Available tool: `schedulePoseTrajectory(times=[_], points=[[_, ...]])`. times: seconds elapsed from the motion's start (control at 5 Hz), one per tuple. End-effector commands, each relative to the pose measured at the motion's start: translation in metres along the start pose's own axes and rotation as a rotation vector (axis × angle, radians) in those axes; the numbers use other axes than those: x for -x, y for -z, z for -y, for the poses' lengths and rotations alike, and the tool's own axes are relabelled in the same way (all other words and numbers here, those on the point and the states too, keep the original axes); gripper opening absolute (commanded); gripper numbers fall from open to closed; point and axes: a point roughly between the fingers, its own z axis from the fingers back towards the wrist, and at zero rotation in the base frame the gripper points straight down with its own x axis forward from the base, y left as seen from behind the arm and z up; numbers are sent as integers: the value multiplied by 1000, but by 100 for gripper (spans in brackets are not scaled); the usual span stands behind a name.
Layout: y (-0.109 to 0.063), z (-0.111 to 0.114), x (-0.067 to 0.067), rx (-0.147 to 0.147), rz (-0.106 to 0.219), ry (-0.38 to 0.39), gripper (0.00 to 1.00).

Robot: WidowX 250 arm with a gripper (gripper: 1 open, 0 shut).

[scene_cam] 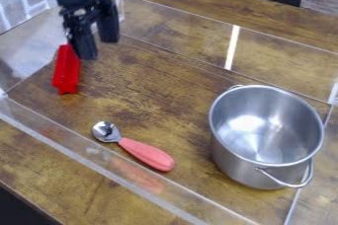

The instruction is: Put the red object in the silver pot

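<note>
- From where I stand, the red bar (pixel 67 70) lies on the desk (pixel 152 91), well to the left of the silver pot (pixel 266 130) and a little farther back than it. It is outside the pot, so the carrying is all to do.
- The fingers (pixel 97 44) are blurred, but they look spread apart, with a gap between them and nothing that I can see held there. They hang close to the far end of the bar, left of the pot and beyond it; whether they touch the bar I can't tell.
- I'd guess the bar is light plastic, fairly stiff, a touch slippery on its smooth faces and not easily broken.
- I would take it across its narrow width, around the middle, one finger on each long side. Pinched by one end, it might droop or swivel on the way to the pot.
- Its long axis runs nearly straight away from me, one end near and the other far, with only a slight slant. That line passes well left of the pot instead of aiming at it.
- It lies flat, so the fingers should close from side to side. Dropping one end in first might help it clear the pot's rim.
- The spoon with the salmon-red handle (pixel 146 154), left of the pot and nearer me, is best left alone.
</note>
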Motion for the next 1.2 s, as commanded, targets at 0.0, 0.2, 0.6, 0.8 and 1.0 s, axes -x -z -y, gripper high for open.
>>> schedulePoseTrajectory(times=[0.0, 0.2, 0.6, 0.8, 1.0], points=[[-15, -6, -10, 85, 28, 7, 100], [-8, -6, -10, 75, 34, 49, 100], [-3, -7, -10, 63, 40, 70, 0], [-3, -6, -7, 55, 43, 112, 0], [-33, -2, 22, 75, 73, 261, 0]])
